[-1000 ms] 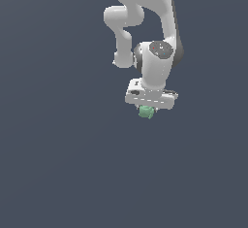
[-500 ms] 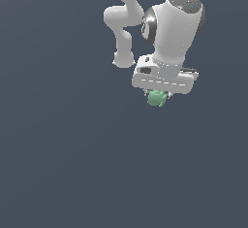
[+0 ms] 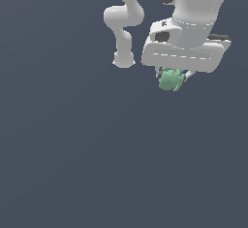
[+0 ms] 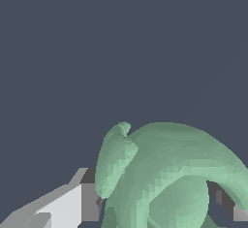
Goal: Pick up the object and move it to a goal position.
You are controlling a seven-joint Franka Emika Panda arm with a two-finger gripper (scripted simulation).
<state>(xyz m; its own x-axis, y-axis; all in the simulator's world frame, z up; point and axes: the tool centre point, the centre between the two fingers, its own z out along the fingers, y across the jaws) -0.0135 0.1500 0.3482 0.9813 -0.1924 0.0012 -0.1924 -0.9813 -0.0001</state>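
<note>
Where the mint-green object (image 3: 170,80) hangs, it is tucked directly under the white hand of the arm, in the upper part of the exterior view and toward that view's right, with plain dark grey-blue background on every side of it. It reads as a small lumpy blob, much narrower than the hand block above it. In the wrist view the object (image 4: 164,173) fills much of the frame as rounded, curling lobes, one smaller lobe standing out to the side of the larger arched mass. The gripper (image 3: 172,79) is clamped on the object: a finger (image 3: 186,78) shows just at the object's edge on the exterior view's right, touching it, and the other finger shows at the blob's left edge. In the wrist view a white and grey finger (image 4: 68,205) sits against one side of the object and a grey finger tip (image 4: 227,205) appears at the opposite side, so the blob lies between the two. The broad white hand (image 3: 186,52) is slightly tilted. Above it the thick wrist link rises out of frame. The rest of the arm (image 3: 123,23) bends away to the exterior view's left, down to a rounded base joint.
</note>
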